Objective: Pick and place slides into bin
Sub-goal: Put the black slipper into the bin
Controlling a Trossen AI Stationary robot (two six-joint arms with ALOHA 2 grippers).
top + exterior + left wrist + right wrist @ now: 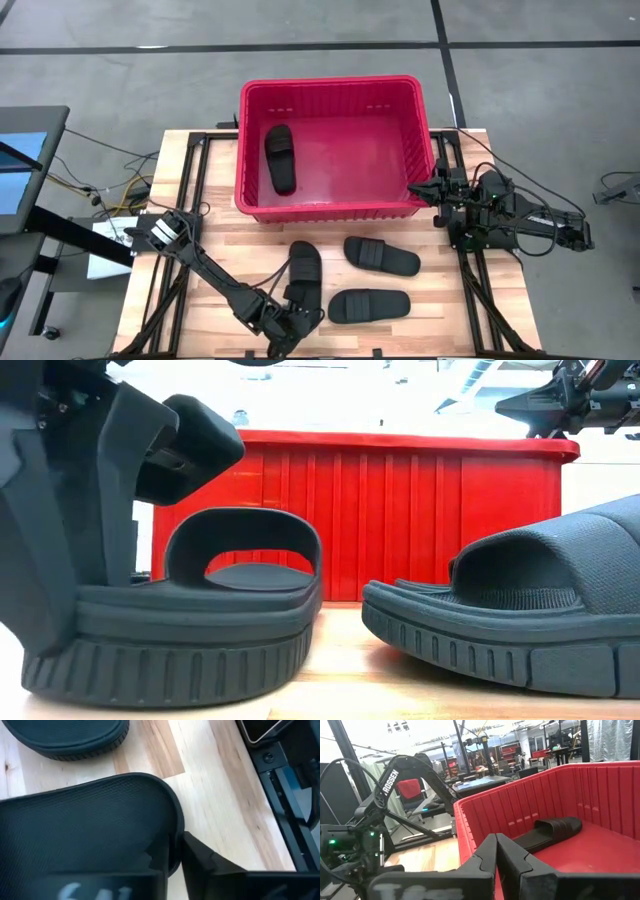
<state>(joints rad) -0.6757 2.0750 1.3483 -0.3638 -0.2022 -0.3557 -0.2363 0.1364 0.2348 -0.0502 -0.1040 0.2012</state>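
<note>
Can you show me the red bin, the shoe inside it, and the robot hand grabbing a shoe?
Bin (333, 85): high view, far rim.
Sandal in the bin (280, 158): high view, its strap.
Left gripper (297, 318): high view, fingertips at a sandal's end.

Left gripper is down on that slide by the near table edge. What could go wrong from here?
The left gripper pinches only the heel end of the black rubbery slide sandal, so it may droop or slip on lifting.

A second black sandal lies close beside it and could get dragged.

The right gripper, shut, waits at the big red slotted plastic bin's right corner, so a wide swing could meet it.
</note>
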